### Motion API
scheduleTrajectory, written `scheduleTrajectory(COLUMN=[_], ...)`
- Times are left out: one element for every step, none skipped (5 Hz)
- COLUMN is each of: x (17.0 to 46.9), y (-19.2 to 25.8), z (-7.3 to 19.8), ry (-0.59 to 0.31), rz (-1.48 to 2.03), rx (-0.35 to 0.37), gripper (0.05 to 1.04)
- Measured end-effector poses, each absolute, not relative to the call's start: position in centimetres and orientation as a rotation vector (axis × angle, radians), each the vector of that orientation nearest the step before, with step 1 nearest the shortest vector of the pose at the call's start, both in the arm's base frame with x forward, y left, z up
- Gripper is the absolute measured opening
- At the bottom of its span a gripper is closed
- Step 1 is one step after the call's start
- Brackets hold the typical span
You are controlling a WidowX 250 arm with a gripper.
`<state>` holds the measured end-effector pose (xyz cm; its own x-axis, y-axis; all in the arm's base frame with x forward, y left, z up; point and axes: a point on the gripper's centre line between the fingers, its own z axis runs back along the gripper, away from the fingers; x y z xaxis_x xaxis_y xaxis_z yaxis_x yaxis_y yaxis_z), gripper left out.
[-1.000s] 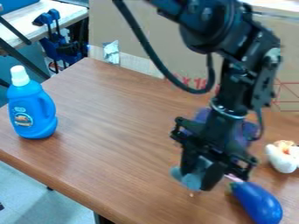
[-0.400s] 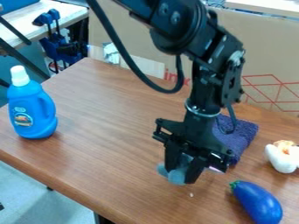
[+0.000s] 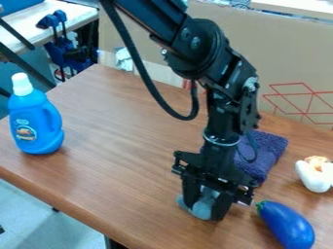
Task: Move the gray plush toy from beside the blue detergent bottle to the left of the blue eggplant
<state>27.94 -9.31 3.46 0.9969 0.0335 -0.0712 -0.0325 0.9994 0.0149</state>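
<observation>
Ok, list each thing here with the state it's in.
Blue bottle: upright, white cap on.
Purple cloth: lying flat, partly hidden.
Eggplant: lying on its side.
White item: open-topped, orange showing.
Tool: pointing down, fingers closed on grey-blue object.
Grey-blue object: gripped.

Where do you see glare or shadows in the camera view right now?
Camera view: a soft, pale sheen on the far left of the brown tabletop; also camera view: faint, darker patches beside the blue bottle and the eggplant.

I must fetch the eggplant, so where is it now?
The blue eggplant lies at the table's lower right, right of the gripper in the image.
</observation>
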Motion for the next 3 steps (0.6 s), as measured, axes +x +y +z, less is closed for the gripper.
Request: scheduleTrajectory(x=[27.2, 26.5, 25.6], y=[-9.1, -9.2, -9.6], z=[3.7, 6.7, 8.8], ry=[0.057, -0.033, -0.123], rz=[0.076, 0.133, 0.146], rx=[0.026, 0.053, 0.074], gripper=[0.995, 1.005, 1.001])
